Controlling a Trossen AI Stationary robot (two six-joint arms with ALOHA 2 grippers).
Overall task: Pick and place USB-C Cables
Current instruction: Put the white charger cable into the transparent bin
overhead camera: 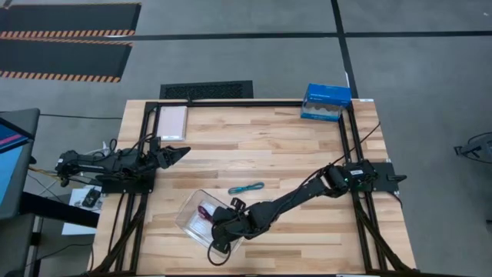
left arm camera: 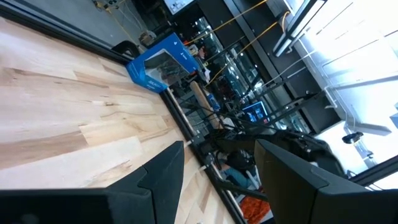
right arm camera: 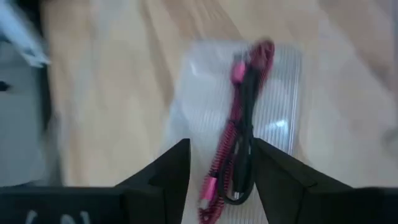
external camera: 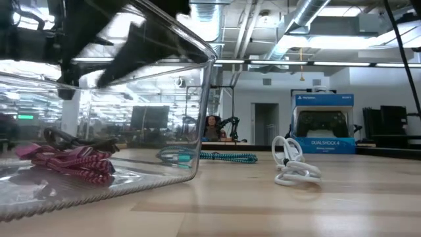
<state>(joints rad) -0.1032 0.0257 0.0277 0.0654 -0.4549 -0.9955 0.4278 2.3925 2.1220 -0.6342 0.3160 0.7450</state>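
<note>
A clear tray [overhead camera: 187,221] sits near the table's near edge. The magenta-pink cable [right arm camera: 231,121] and the dark maroon-black cable [right arm camera: 250,99] lie side by side on its floor; they also show in the low view as the magenta cable [external camera: 72,161] and the dark cable [external camera: 66,139]. My right gripper [right arm camera: 221,146] hovers open over the tray [right arm camera: 280,81], its fingers to either side of the two cables and above them. The teal cable [overhead camera: 246,188] lies on the wood beyond the tray, and the white cable [overhead camera: 217,252] lies to the right of the tray. My left gripper [overhead camera: 181,152] waits open at the table's left side.
A blue boxed game controller [overhead camera: 325,102] stands at the far right corner. A pale flat pad [overhead camera: 173,121] lies at the far left. Black frame rails run along the table's sides. Bare wood lies between the teal cable [external camera: 220,157] and the white cable [external camera: 293,164]. A person [external camera: 212,126] sits far back in the room.
</note>
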